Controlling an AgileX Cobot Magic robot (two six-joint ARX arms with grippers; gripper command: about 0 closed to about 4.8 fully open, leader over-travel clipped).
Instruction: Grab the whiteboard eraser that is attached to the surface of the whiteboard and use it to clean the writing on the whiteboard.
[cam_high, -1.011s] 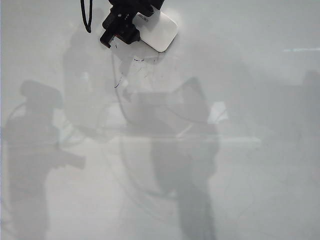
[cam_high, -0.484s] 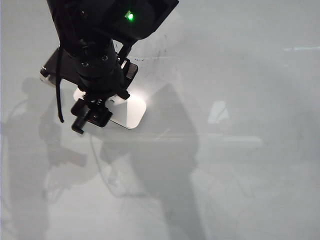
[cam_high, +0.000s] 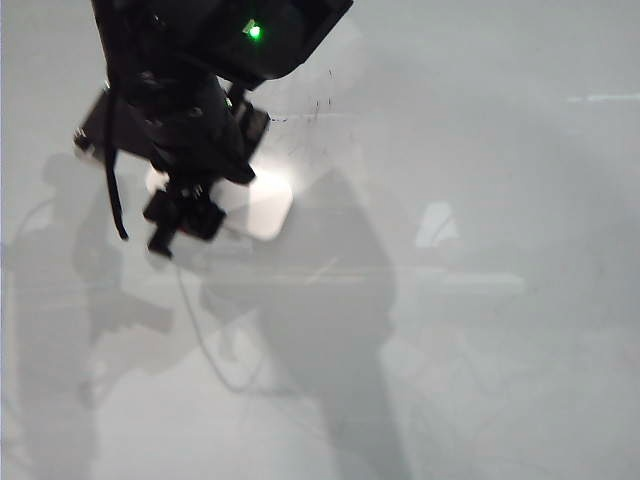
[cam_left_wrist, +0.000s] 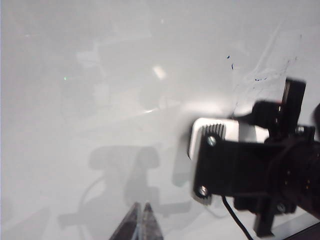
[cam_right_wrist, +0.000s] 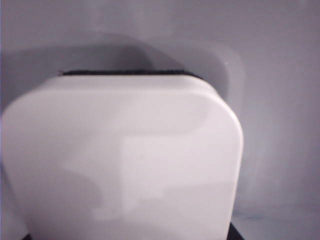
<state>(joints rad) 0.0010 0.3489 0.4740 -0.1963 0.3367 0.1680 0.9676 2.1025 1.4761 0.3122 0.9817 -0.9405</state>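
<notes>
Now right tool (cam_high: 215, 200) grips whiteboard eraser (cam_right_wrist: 122, 160) (left tool (cam_left_wrist: 140, 222) closed).

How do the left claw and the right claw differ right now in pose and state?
The left claw is shut and empty, off to the side above bare whiteboard; the right claw grips the whiteboard eraser, pressing it on the board near faint leftover marks. In the exterior view only the right arm shows. Both hang over the whiteboard.

The right gripper (cam_high: 215, 200) is carrying the whiteboard eraser (cam_high: 268, 205) from twelve o'clock down toward ten o'clock across the whiteboard (cam_high: 480, 350).
</notes>
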